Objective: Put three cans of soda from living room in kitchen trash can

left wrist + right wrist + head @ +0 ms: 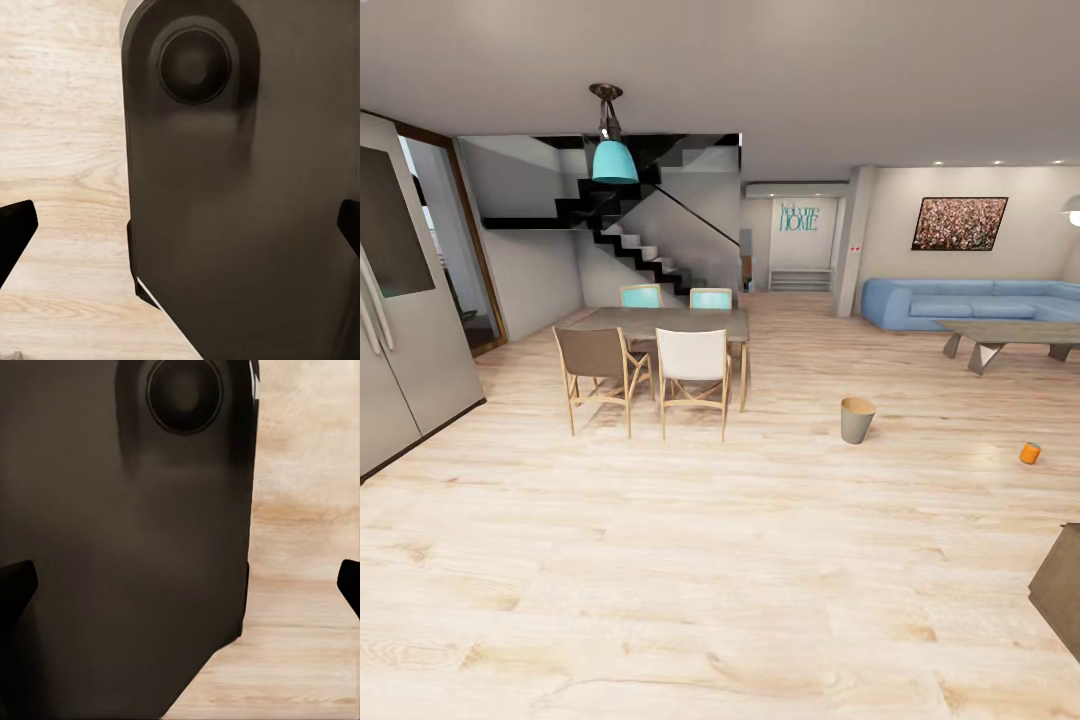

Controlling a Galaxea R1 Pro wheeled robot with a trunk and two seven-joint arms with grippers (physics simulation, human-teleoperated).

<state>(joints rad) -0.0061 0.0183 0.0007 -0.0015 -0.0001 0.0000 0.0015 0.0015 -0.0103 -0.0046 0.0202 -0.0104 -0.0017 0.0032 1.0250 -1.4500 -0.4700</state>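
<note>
The bin [857, 419] stands on the wood floor [660, 560] to the right of the dining table [665, 322]; one orange can [1030, 453] lies well apart from the bin; both grippers [180, 225] [180, 585] hang apart, empty; approaching carelessly, the base could knock the can rolling.

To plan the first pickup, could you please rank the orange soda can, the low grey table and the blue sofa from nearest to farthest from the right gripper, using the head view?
Taking the right gripper as close by the robot's body:
1. orange soda can, on the floor, right.
2. low grey table, farther back on the right.
3. blue sofa, behind that table, by the wall.
</note>
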